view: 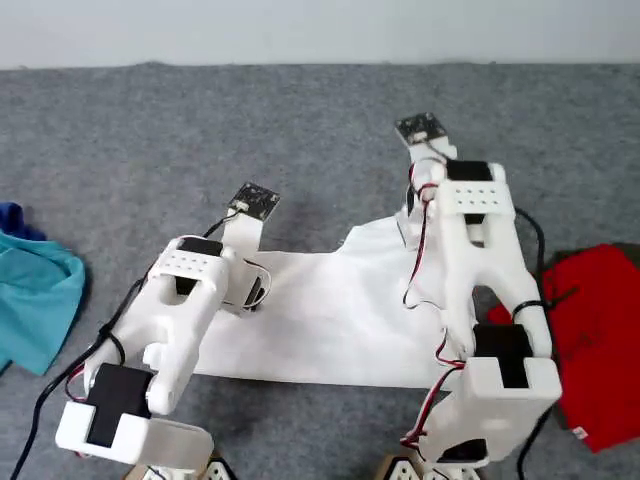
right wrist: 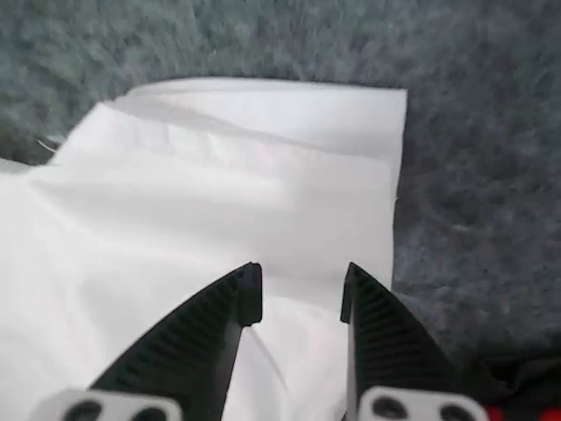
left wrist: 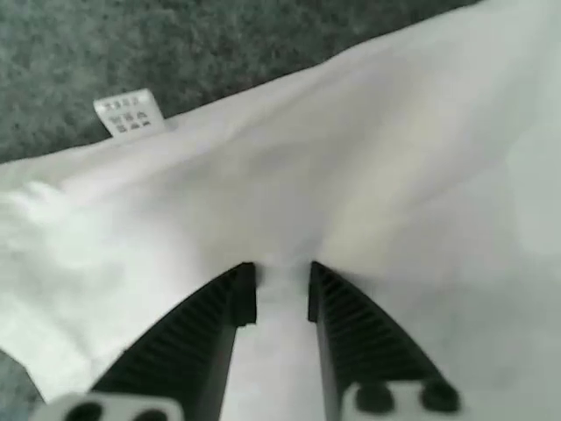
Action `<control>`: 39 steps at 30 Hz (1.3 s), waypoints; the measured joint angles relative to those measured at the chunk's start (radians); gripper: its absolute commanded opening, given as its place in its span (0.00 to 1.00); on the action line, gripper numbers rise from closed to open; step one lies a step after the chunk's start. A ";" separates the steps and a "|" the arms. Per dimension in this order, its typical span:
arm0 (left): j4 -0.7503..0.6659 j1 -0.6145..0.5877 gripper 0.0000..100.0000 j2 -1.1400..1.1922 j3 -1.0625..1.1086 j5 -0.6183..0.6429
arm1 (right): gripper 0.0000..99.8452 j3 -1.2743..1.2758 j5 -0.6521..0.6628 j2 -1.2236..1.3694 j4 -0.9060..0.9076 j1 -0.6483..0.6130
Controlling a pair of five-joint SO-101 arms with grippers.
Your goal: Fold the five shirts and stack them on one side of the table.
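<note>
A white cloth shirt (view: 320,320) lies spread flat in the middle of the grey carpeted counter (view: 300,130), under both white arms. The left gripper (left wrist: 280,285) is down on the shirt's body. Its black ribbed fingers (left wrist: 241,298) are drawn close together, and a raised ridge of the cloth sits in the narrow gap, apparently pinched, though the blur makes it hard to be sure. A small white sewn-in label (left wrist: 130,114) sticks out at the shirt's edge nearby.

The right gripper (right wrist: 301,294) is over the shirt's folded corner near the far edge. Its fingers (right wrist: 237,303) are parted wider, hold nothing, and rest on or just above the cloth.

A crumpled teal shirt (view: 35,295) lies at the counter's left edge with a dark blue garment (view: 15,220) just behind it. A red shirt (view: 595,330) lies at the right edge.
</note>
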 measured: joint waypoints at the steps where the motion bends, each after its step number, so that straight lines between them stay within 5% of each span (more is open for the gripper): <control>1: 0.000 0.000 0.11 0.000 0.000 0.003 | 0.16 -0.014 0.000 0.006 0.008 0.000; 15: 0.000 0.000 0.11 0.000 0.000 0.003 | 0.16 -0.107 0.025 0.150 -0.017 0.071; 21: 0.000 0.000 0.11 0.000 0.000 0.003 | 0.06 -0.110 0.031 0.181 -0.018 0.072; 39: 0.000 0.000 0.11 0.000 0.000 0.003 | 0.01 -0.265 0.080 0.301 -0.015 0.071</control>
